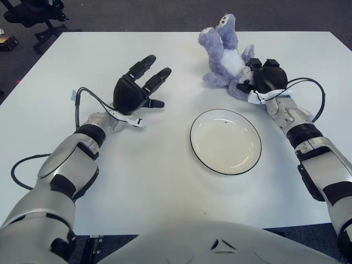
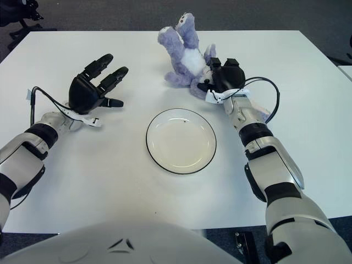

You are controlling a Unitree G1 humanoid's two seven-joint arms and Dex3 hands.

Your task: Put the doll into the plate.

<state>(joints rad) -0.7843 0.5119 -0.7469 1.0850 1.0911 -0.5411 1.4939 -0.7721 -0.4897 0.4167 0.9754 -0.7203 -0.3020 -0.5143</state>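
A purple plush doll with a white belly lies on its back at the far right of the white table, legs pointing away from me. My right hand is at the doll's near right side, its black fingers curled into the plush. An empty white plate with a dark rim sits in the middle of the table, a short way in front of the doll. My left hand shows left of the plate, fingers spread, holding nothing.
A black office chair stands on the dark carpet beyond the table's far left corner. Cables loop out from both wrists, one by the right forearm. The table's far edge runs just behind the doll.
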